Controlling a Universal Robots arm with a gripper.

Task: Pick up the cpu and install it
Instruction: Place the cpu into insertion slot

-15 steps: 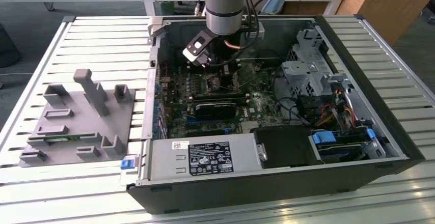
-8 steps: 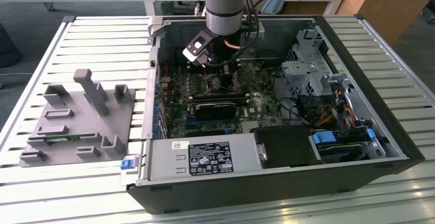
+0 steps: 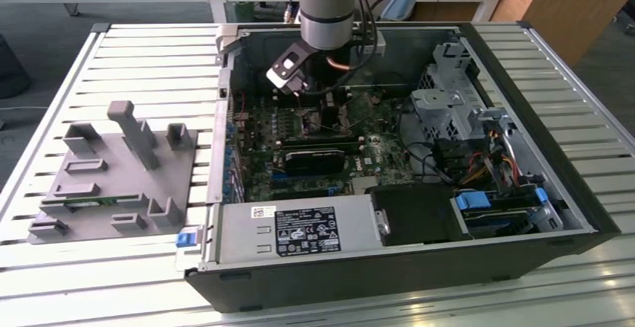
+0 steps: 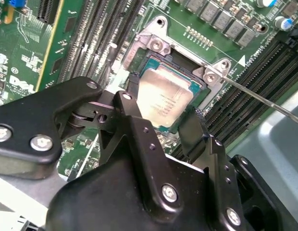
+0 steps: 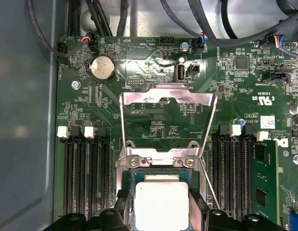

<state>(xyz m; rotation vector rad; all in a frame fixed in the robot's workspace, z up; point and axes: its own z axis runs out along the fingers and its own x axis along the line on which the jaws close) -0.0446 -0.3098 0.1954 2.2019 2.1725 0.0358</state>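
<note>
The cpu (image 4: 164, 95), a small square chip with a silvery top and a thin green rim, lies level in the open socket on the green motherboard (image 3: 382, 152) inside the computer case (image 3: 555, 215). My gripper (image 4: 161, 103) comes straight down over it, with a black finger near each of two opposite edges. The jaws are open above the chip. In the first wrist view the cpu (image 5: 161, 201) sits between the two fingers (image 5: 124, 209), just below the raised metal load plate (image 5: 166, 100). In the exterior view the gripper (image 3: 315, 108) is low inside the case, over the board's far middle.
A thin socket lever (image 4: 264, 98) sticks out beside the socket. Memory slots flank it, with a green stick (image 5: 264, 178) in one. A black block (image 3: 317, 156), cables and a drive cage (image 3: 447, 104) crowd the case. A grey fixture tray (image 3: 109, 178) lies on the exterior view's left.
</note>
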